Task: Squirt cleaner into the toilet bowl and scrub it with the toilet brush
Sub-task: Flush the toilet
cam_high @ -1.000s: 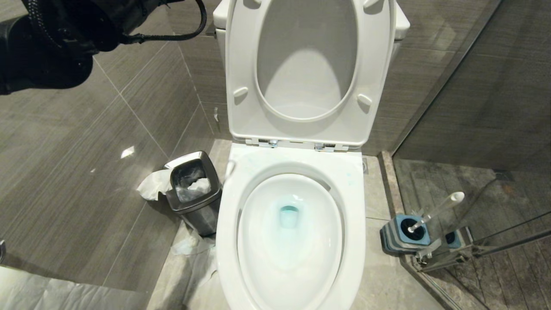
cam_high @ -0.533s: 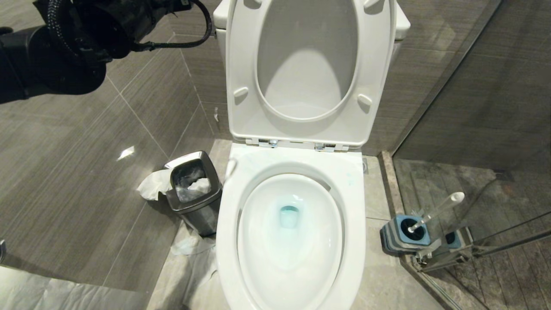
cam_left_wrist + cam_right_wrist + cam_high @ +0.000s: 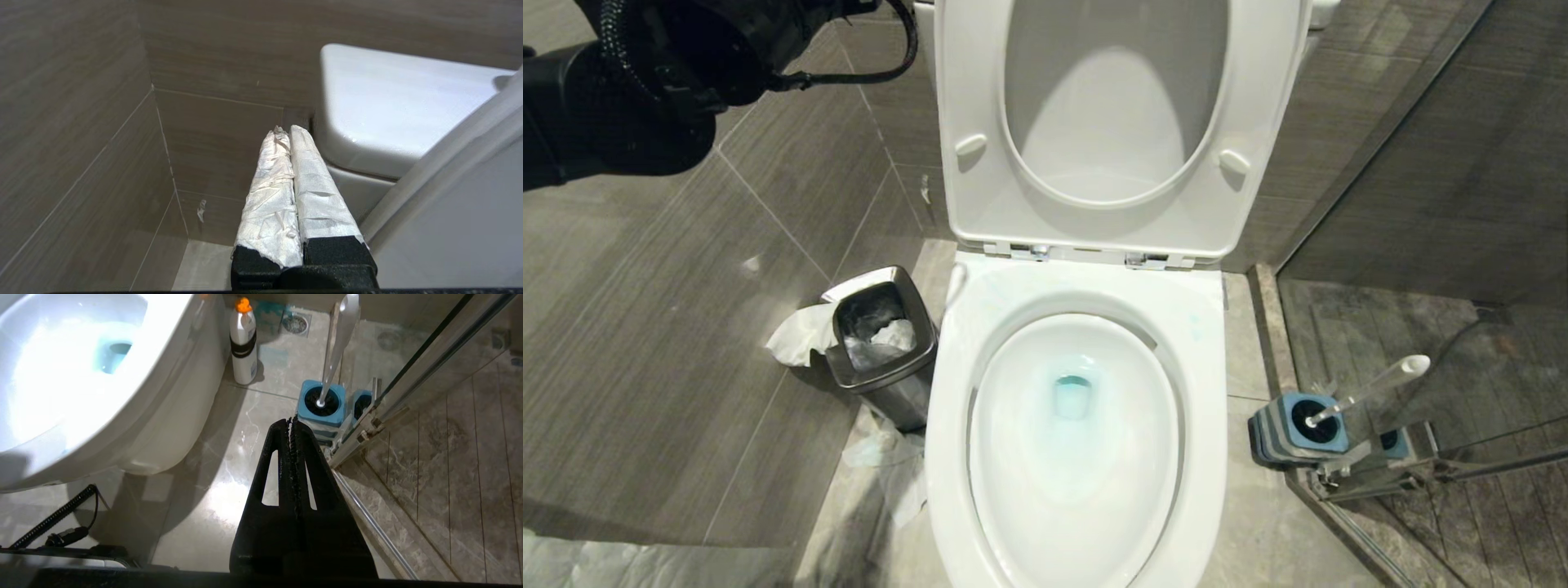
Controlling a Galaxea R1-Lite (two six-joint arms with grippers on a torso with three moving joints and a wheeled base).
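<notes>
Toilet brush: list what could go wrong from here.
1. The toilet brush leans toward the glass door; a pull could knock it against the glass or tip its holder.
2. The bottle stands close by the holder and could be toppled.
3. The left gripper, shut, sits near the tank and raised seat; a swing might hit them.

My left arm (image 3: 629,90) is raised high at my upper left, its dark sleeve and cable bulking in the corner of my head view. My left gripper (image 3: 286,132) has its two white-wrapped fingers (image 3: 269,196) pressed together, holding nothing. My right gripper (image 3: 291,421) hangs low, pointing downward, its black jaws closed flat against each other, empty.
</notes>
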